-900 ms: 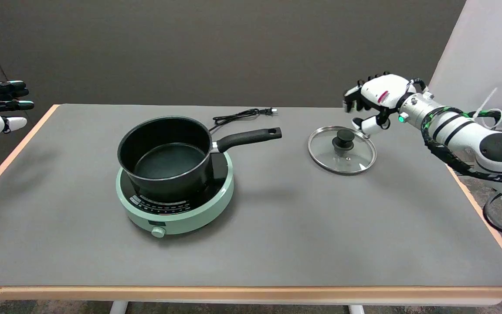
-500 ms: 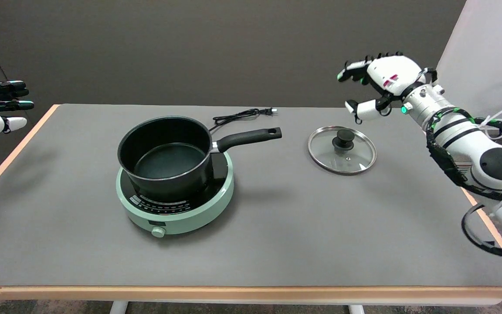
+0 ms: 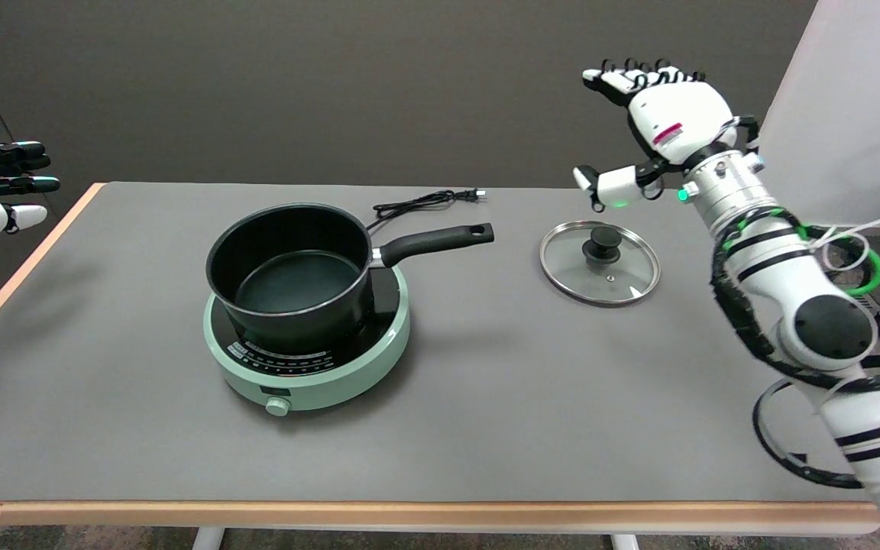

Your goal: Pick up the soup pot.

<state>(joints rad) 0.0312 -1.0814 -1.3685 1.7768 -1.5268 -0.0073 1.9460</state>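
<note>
The soup pot (image 3: 291,275) stands on a round green cooker (image 3: 310,359), to the left of the middle of the grey table (image 3: 486,412). It is black and has no lid on it, so I can see the dark bottom inside. Its long black handle (image 3: 434,240) points to the right and a little away from me, out over the edge of the cooker. The knob of the cooker faces the near side of the table.

The right hand (image 3: 658,126) is in the air at the far right, high above the table and well apart from the pot. It holds nothing. Its fingers (image 3: 623,76) are stretched out and apart, pointing to the left and slightly up, and the thumb (image 3: 604,185) hangs lower, also pointing left. The white arm goes down from the hand to the lower right corner.

Between the hand and the pot lies a glass lid (image 3: 600,261) with a black knob, flat on the table. The hand is above and behind the lid, not touching it. The end of the pot handle is near the left rim of the lid but does not touch it.

A black power cord (image 3: 421,202) lies on the table behind the pot handle, with its plug at the right end.
</note>
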